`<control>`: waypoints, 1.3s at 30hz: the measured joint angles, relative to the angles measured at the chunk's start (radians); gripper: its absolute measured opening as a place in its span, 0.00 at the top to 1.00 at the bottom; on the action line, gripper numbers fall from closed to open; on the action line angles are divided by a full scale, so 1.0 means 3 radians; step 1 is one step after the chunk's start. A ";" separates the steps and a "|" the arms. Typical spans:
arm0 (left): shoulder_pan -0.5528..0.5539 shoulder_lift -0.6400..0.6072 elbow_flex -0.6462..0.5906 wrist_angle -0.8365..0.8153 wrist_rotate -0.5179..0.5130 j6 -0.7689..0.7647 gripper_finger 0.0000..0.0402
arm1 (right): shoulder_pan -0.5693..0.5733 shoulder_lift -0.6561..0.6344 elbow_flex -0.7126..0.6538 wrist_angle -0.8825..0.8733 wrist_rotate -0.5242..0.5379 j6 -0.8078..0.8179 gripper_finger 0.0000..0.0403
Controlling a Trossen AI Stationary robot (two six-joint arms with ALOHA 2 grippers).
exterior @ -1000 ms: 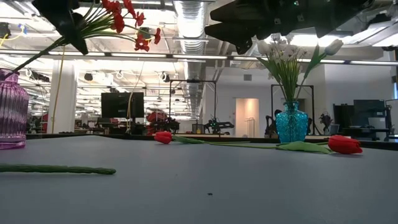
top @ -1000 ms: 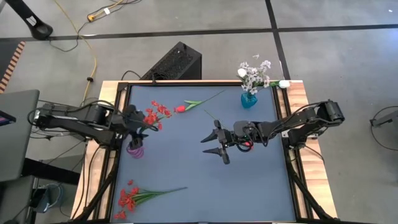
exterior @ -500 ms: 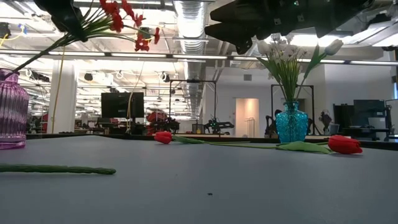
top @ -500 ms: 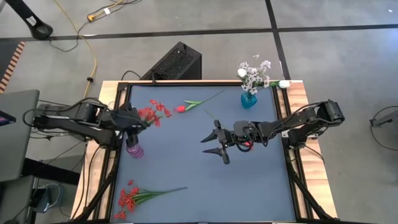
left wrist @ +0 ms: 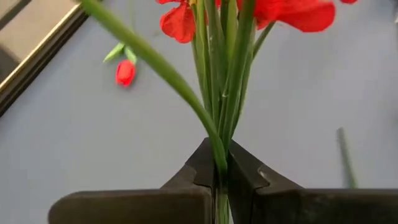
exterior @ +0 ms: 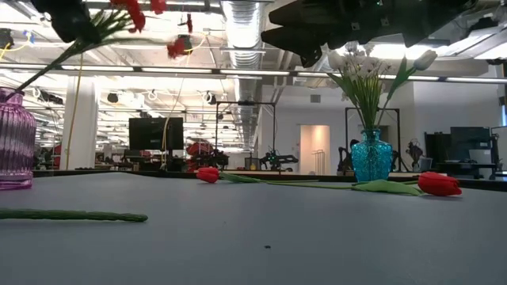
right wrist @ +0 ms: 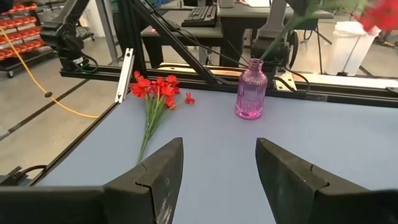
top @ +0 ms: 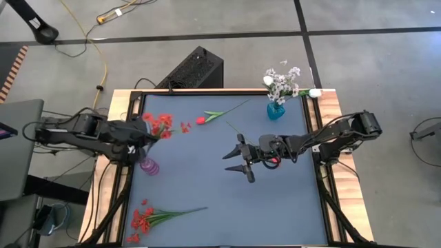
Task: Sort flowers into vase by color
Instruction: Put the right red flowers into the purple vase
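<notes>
Closing on the stems a moment ago, the left gripper (left wrist: 221, 177) now pinches the red blossom spray (top: 160, 125) tight between its fingers; a second earlier those fingers stood wide around the same stems. In the left wrist view the green stems run straight down through the shut fingertips, so the grip looks firm. Over the same second the left arm has drawn back toward its own side of the bench (top: 275, 207), and in the high view the red heads have shifted with it, lying nearer the bench's edge than before. The spray's stem slants down toward the purple vase (top: 149, 165); whether its end sits in the neck cannot be told. My reading is that the arm has re-gripped the spray to seat it better in that vase, so this flower's step is near its end but not finished.

The right gripper (top: 238, 160) hangs above the middle of the bench, fingers half open and empty, unmoved through the second. The white flowers already stand in the blue vase (top: 275, 110) at the far side. Not yet sorted are a red tulip (top: 200, 120) lying near the far edge, a second red tulip (exterior: 438, 184) under the right gripper's wrist, and a red bunch (top: 143, 220) at the near left corner
</notes>
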 joint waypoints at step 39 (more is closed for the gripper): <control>-0.0484 -0.0790 -0.0398 -0.0424 0.0472 -0.0865 0.70 | -0.0008 0.0000 0.0000 0.0017 0.0000 0.0003 0.44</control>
